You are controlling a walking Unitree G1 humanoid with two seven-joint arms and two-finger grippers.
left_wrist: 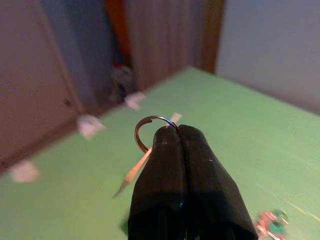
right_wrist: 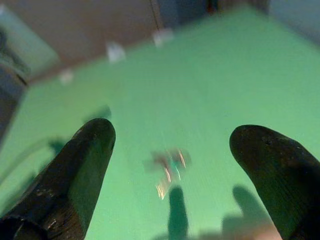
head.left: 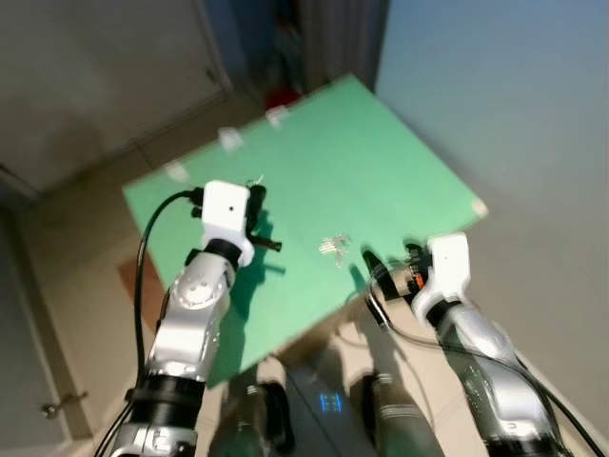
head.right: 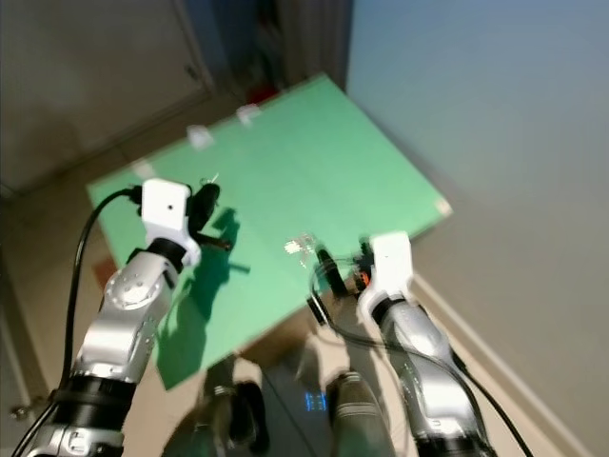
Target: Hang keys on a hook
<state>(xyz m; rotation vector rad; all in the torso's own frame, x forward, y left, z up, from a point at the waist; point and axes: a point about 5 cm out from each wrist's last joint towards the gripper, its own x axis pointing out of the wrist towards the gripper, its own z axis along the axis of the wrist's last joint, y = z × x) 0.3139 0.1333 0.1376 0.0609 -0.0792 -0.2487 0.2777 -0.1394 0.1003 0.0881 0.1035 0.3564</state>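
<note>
The left gripper [left_wrist: 175, 131] is shut on a thin metal key ring [left_wrist: 147, 131], with a pale key hanging below it. It holds the ring above the left part of the green table [head.left: 381, 152]. A small bunch of keys [head.left: 334, 247] with a green tag lies on the table near its front edge. My right gripper [right_wrist: 170, 135] stands open just in front of that bunch, fingers [right_wrist: 90, 150] wide apart and nothing between them. Three small white pieces [head.left: 229, 139] sit along the table's far left edge; I cannot tell whether they are hooks.
A plain wall [head.left: 514, 95] runs close along the table's right side. Beyond the far corner are a dark curtain and a red object [head.left: 281, 98] on the floor. A door [head.left: 86, 86] stands at the left. My legs [head.left: 390, 419] are at the table's near edge.
</note>
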